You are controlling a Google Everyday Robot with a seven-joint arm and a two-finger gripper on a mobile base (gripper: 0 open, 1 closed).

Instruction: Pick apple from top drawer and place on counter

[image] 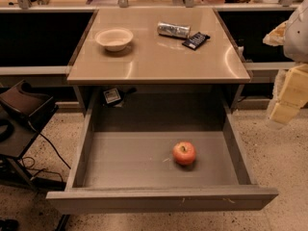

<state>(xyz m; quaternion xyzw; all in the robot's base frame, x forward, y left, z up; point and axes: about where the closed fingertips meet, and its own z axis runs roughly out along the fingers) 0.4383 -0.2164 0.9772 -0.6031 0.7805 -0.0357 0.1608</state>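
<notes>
The red apple (184, 153) with yellowish patches lies on the flat grey bottom of the top drawer (130, 160), right of centre and towards the front. The drawer is pulled fully open below the counter (154, 59), a glossy beige tabletop. My gripper (288, 97) is a pale yellowish shape at the right edge of the camera view. It hangs beside the counter's right front corner, above and to the right of the drawer, well apart from the apple. It holds nothing that I can see.
On the counter stand a white bowl (114, 38) at back left, a silver can (173, 30) lying on its side and a dark snack packet (196, 40). A black stand (21, 109) with cables is at left, on the speckled floor.
</notes>
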